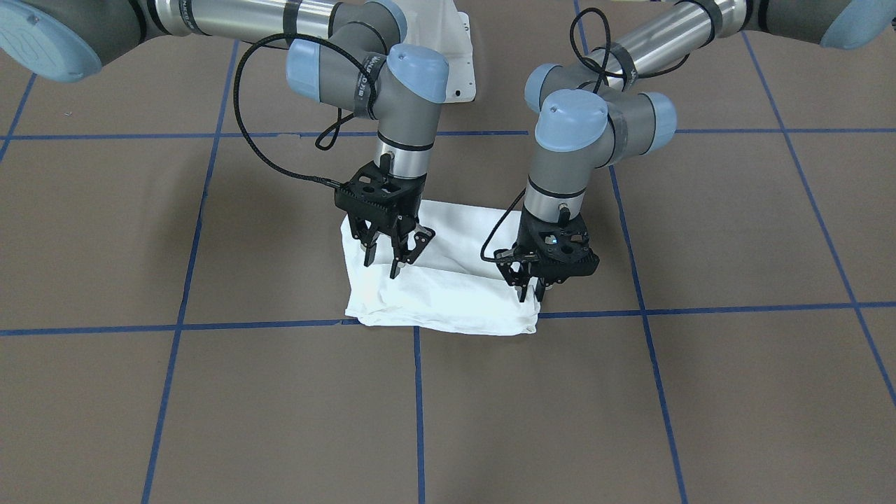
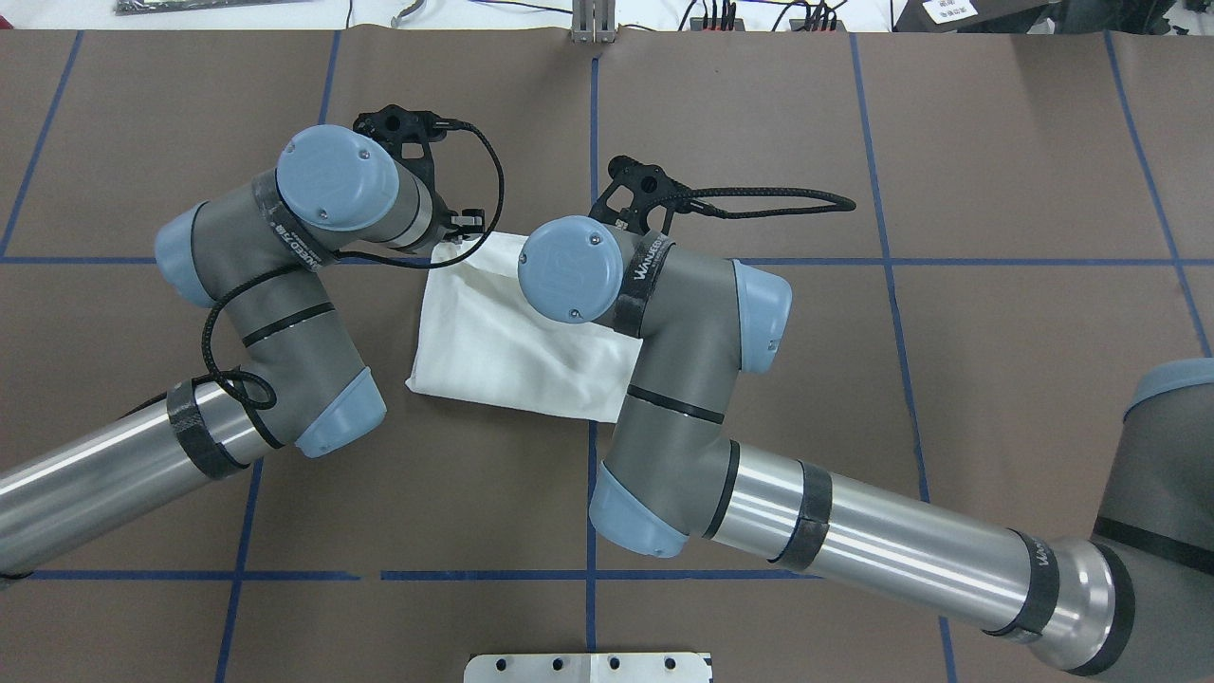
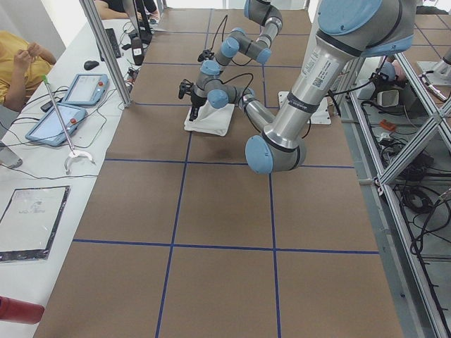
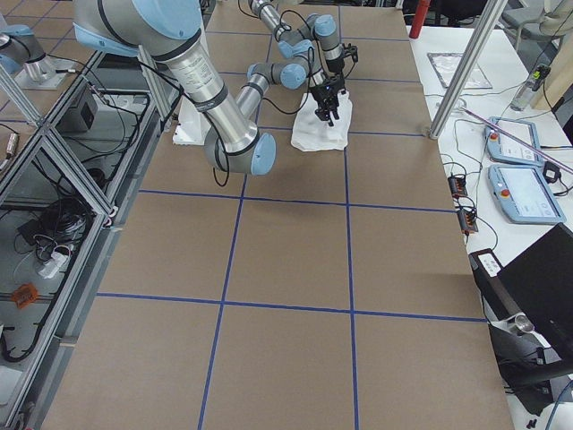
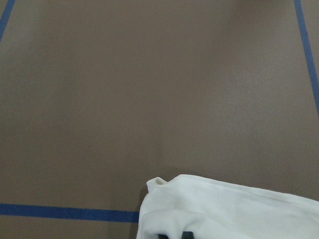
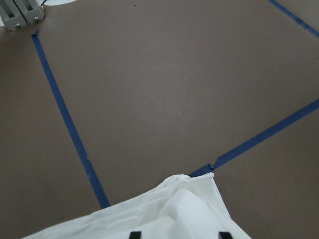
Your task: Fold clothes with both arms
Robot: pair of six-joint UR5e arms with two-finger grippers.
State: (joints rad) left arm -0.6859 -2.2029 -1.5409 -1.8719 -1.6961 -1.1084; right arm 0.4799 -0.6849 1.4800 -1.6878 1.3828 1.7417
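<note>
The white shirt (image 1: 448, 294) lies folded into a small rectangle on the brown table, also visible in the overhead view (image 2: 503, 351). My left gripper (image 1: 530, 292) points down at the fold's corner on the front view's right. Its fingers are close together and opening at the shirt's edge (image 5: 224, 209). Over the opposite end of the bundle, my right gripper (image 1: 383, 262) stands open with its fingers spread just above the cloth. The right wrist view shows its two tips wide apart over the shirt (image 6: 164, 214). Printed text shows on the arms' dark bands.
Blue tape lines (image 1: 417, 392) divide the brown table cover into squares. The white base block (image 1: 455, 56) sits behind the shirt, between the arms. A side bench holds tablets (image 3: 67, 105), with a person seated there. Metal frame posts (image 4: 461, 67) stand along the table's edges.
</note>
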